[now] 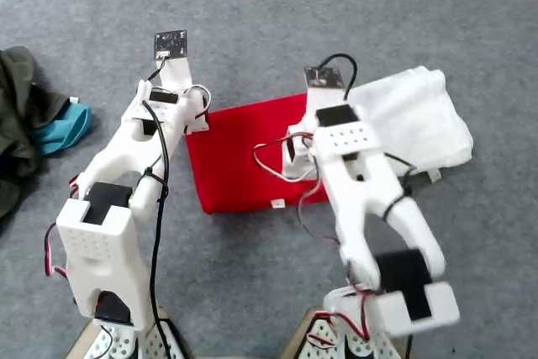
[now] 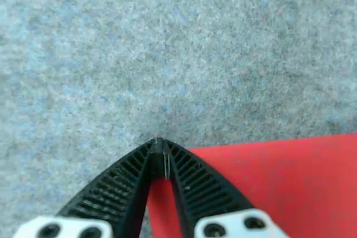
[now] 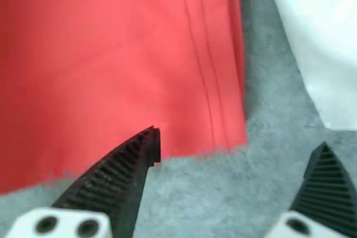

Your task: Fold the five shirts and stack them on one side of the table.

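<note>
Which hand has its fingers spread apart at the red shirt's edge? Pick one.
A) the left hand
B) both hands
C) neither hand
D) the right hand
D: the right hand has its fingers wide apart over the edge of the red shirt, while the left hand has its fingertips pressed together at that shirt's corner.

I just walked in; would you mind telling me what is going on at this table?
Two robot arms are folding shirts. The left gripper is shut at one edge of the folded red shirt, the right gripper open over another edge. A folded white shirt lies beside it; darker clothes lie bunched at the other end of the table.
</note>
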